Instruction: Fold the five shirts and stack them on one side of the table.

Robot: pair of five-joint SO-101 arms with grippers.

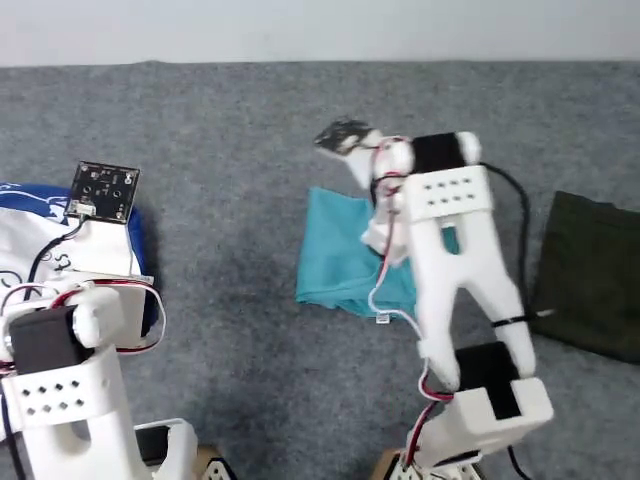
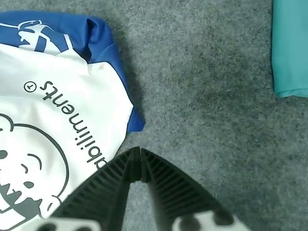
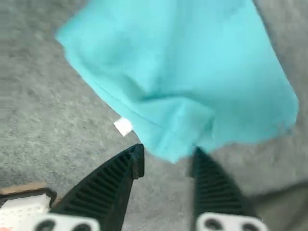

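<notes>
At the middle of the grey carpeted surface (image 1: 230, 120) lies the teal shirt (image 1: 340, 265), folded into a rough rectangle, with a small white tag (image 3: 123, 126) showing at one edge. The right gripper (image 3: 168, 161) hangs over a corner of the teal shirt with its jaws apart. A folded bulge of the teal cloth sits between the two tips, and I cannot tell whether they touch it. On the left arm's side of the teal shirt, well apart from it, a white and blue shirt (image 1: 95, 255) with a printed cartoon figure lies spread on the surface. The left gripper (image 2: 139, 166) is closed with nothing in it, its tips meeting over bare surface just beside the edge of the white and blue shirt. On the other side of the teal shirt, near but not touching it, a dark green shirt (image 1: 590, 275) lies folded flat beside the right arm (image 1: 460, 260).
</notes>
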